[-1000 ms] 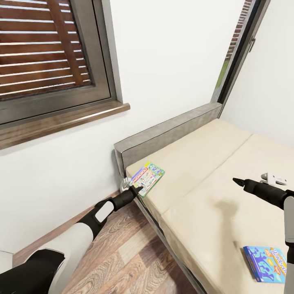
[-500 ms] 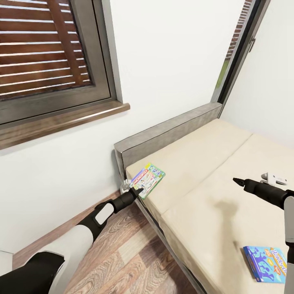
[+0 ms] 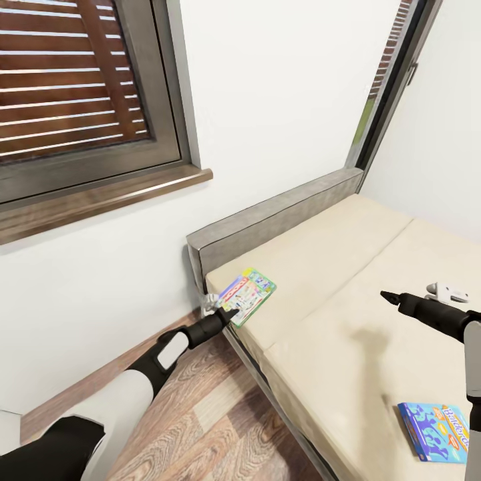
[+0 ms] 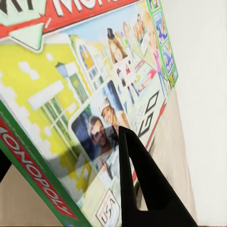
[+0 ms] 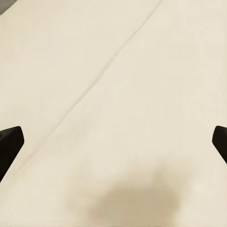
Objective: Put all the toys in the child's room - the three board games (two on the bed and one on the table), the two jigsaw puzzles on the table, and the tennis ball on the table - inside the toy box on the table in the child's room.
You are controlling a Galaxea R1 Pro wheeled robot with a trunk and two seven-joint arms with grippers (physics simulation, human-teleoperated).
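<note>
Left of centre, your left gripper [image 3: 226,312] clamps the Monopoly box [image 3: 248,294]; lower right, the blue game [image 3: 435,430] waits on the bed [image 3: 347,267], right gripper [image 3: 387,296] spread, empty.

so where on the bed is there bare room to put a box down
The widest bare patch is the middle of the mattress, between the headboard, the Monopoly box in the left gripper and the right gripper. The far end by the window is also bare. It is crowded at the near right, by the blue game box.
</note>
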